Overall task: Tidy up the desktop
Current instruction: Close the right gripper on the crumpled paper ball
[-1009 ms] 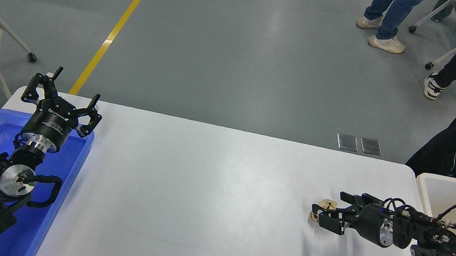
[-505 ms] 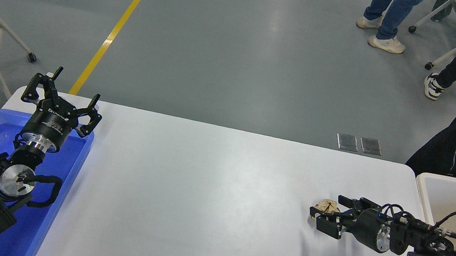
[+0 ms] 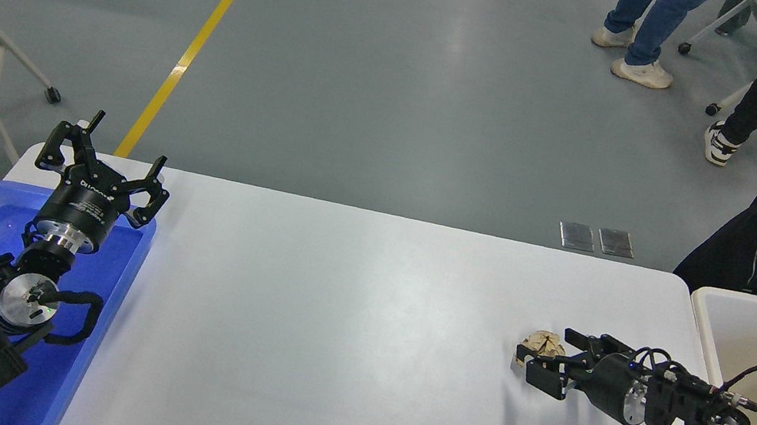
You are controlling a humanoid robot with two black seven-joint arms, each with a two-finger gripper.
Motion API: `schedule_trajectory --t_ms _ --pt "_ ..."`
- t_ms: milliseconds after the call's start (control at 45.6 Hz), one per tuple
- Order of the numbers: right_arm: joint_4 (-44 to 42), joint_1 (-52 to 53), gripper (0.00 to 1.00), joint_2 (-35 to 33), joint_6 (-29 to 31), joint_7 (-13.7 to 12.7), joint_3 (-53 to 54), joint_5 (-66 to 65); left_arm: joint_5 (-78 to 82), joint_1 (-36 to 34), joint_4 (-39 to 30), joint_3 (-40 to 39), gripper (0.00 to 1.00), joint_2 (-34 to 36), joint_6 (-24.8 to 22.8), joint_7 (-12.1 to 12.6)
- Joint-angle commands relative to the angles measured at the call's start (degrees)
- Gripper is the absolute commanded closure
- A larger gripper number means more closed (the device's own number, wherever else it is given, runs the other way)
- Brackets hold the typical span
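Here the large smooth white counter (image 3: 345, 316) is nearly bare; one small crumpled tan scrap (image 3: 542, 344) lies toward its right end. The right tool (image 3: 545, 363) lies low and level, fingers parted around the scrap's near side, not visibly clamped. The scrap sits just ahead of it, leftward along the arm's own line. The left tool (image 3: 99, 163) hangs wide open and empty above the blue plastic tray (image 3: 110, 274), well apart. Right arm is clearly nearer. The beige-white rimmed bin (image 3: 710, 318) stands just behind it.
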Motion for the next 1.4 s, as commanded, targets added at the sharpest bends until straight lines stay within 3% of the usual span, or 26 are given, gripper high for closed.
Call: schedule_trajectory --t_ms 0,790,1075,1141,1382 --pt "-2.8 -1.0 0.0 0.9 -0.4 0.0 0.0 0.3 0.0 0.0 0.0 0.0 0.0 0.0 0.0 0.0" --pt "-3.1 -1.7 0.01 1.2 -0.5 0.0 0.0 0.6 0.0 0.0 0.0 0.0 0.0 0.0 0.0 0.0" --pt "-3.3 -1.7 0.06 1.8 -1.6 0.0 0.0 0.6 0.0 0.0 0.0 0.0 0.0 0.0 0.0 0.0" --pt "-4.5 -1.8 0.13 1.9 -1.5 0.0 -0.5 0.6 0.0 0.0 0.0 0.0 0.0 0.0 0.0 0.0" --pt "-5.0 -2.2 0.14 2.3 -1.5 0.0 -0.6 0.6 0.0 0.0 0.0 0.0 0.0 0.0 0.0 0.0"
